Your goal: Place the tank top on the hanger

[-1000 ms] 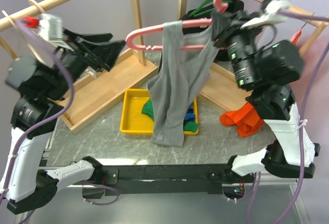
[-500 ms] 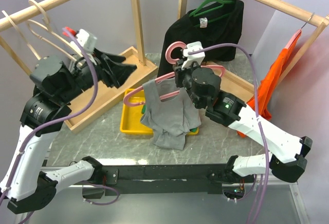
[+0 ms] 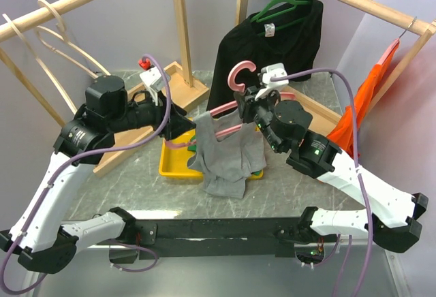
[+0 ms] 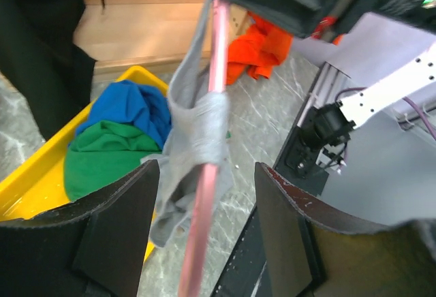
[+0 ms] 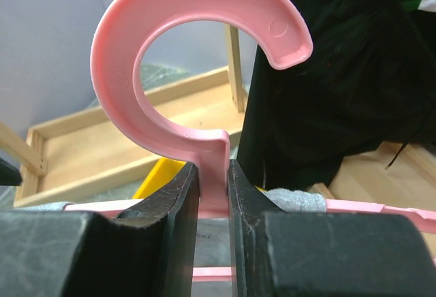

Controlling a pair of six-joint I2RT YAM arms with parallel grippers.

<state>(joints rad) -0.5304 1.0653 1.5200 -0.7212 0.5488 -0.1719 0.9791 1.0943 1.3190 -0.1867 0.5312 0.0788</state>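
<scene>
The pink hanger (image 3: 238,77) is held over the table's middle. My right gripper (image 3: 251,103) is shut on the neck just below the hook, which the right wrist view shows pinched between the jaws (image 5: 212,174). The light-grey tank top (image 3: 228,150) hangs bunched from the hanger, with one strap wrapped round the bar (image 4: 204,120) and another by the neck (image 5: 293,200). My left gripper (image 3: 184,125) is open, its fingers (image 4: 116,229) on either side of the hanger's left arm (image 4: 204,195) without touching it.
A yellow tray (image 3: 170,155) with green and blue garments (image 4: 109,140) lies under the tank top. A black garment on a green hanger (image 3: 279,35) hangs behind. An orange tank top (image 3: 361,116) hangs at the right. Cream hangers (image 3: 51,35) hang on the left rail.
My right arm has brought the hanger and tank top down from high at the back to the middle. My left arm has swung right, and its open fingers now straddle the hanger's left arm.
</scene>
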